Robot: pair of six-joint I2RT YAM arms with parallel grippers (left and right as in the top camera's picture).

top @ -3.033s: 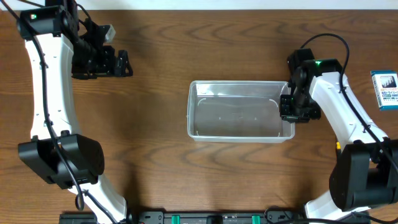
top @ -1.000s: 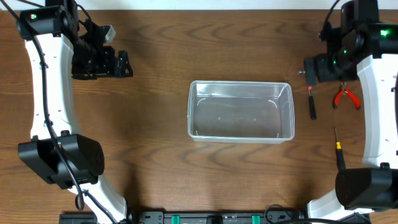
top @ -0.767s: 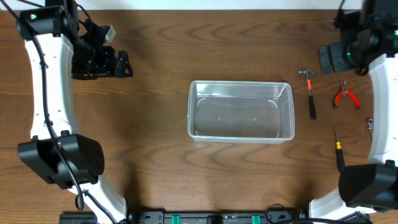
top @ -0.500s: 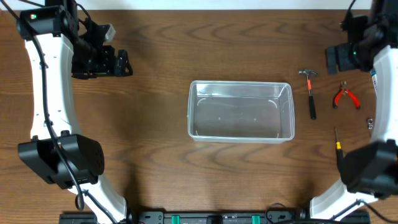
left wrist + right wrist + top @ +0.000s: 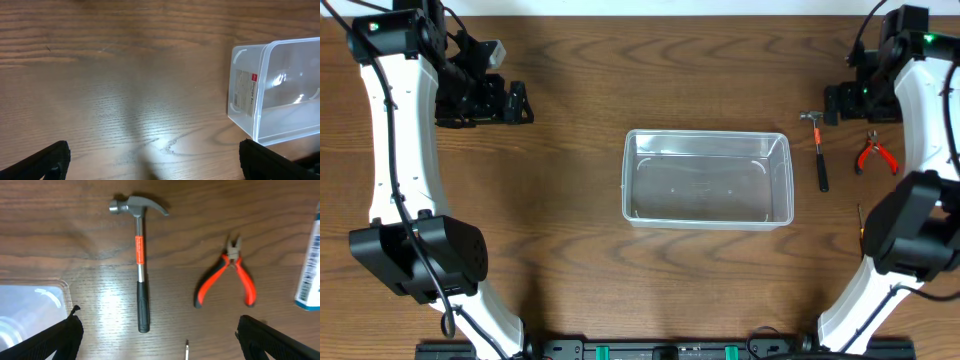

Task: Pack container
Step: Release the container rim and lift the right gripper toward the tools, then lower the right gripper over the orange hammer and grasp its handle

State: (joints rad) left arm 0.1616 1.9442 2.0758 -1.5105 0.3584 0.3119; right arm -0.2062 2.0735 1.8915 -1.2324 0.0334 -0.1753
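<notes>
Overhead, right arm (image 5: 918,110) reaches far, gripper (image 5: 835,104) open beside the hammer (image 5: 820,152).

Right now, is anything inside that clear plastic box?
No, the box is empty; the wooden table shows through its clear bottom. The hammer and pliers lie outside it, on the table. Nothing covers the inside in the overhead view.
</notes>
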